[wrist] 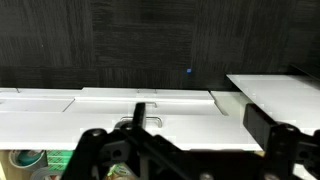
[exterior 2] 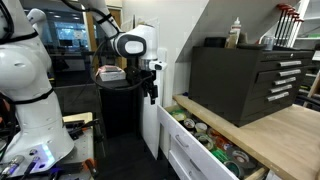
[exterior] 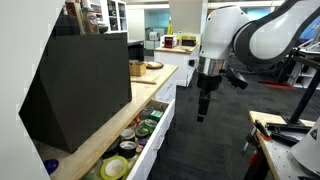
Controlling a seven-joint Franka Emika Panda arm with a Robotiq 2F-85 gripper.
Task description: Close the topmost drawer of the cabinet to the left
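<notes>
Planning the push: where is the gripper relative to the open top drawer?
In an exterior view the gripper hangs over the dark floor, just outside the white front of the topmost drawer.

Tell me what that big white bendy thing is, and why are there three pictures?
The white bendy thing is a robot arm. A person steers it from somewhere else. At its tip hangs a dark end effector, the part that grabs or pushes. Its fingers are open and it holds nothing.

Two pictures come from cameras standing in the room, looking from different spots. The third comes from a camera on the arm's wrist. It peers past the end effector at white drawer fronts and the dark floor.

The long white cabinet has a wooden top, and a black tool chest stands on it. Its topmost drawer is pulled out, full of tape rolls and colourful bits. The end effector hangs in the air beside the cabinet and seems not to touch the drawer.
</notes>
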